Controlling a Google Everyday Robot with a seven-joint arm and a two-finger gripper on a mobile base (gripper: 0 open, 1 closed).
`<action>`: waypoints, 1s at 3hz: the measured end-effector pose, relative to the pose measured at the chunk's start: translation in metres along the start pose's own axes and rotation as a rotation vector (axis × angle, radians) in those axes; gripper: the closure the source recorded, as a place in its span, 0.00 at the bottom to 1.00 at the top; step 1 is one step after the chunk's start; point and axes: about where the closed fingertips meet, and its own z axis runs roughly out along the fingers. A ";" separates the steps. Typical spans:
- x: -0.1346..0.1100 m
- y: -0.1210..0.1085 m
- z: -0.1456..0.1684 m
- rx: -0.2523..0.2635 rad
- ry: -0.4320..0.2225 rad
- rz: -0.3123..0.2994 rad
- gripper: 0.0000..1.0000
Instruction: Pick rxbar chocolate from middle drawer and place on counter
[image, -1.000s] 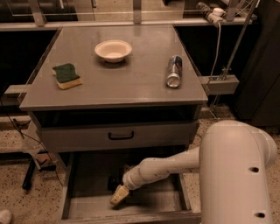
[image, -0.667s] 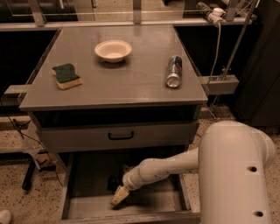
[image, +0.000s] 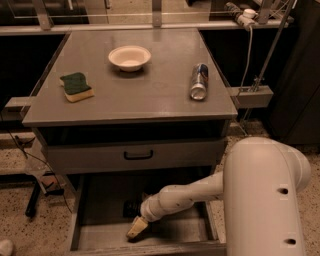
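Okay, I see the end effector (image: 137, 227) low inside the open drawer (image: 100, 220), near its front wall, just beside the dark bar (image: 131, 208); I can't tell its grip state.

The robot's arm (image: 190, 194) is stretching leftward and slightly downward from its bulky white housing (image: 265, 200), which is sitting low on the right, below and in front of the front right corner of the counter (image: 150, 100). The wrist (image: 156, 208) is bending down toward the left, well below the counter's front edge. The gripper (image: 136, 228) is pointing down and to the left, hanging low beneath about the middle of that front edge, with its cream tip tilting toward the front left corner's side.
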 end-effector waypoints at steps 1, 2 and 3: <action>0.000 0.000 0.000 0.000 0.000 0.000 0.18; 0.000 0.000 0.000 0.000 0.000 0.000 0.43; 0.000 0.000 0.000 0.000 0.000 0.000 0.66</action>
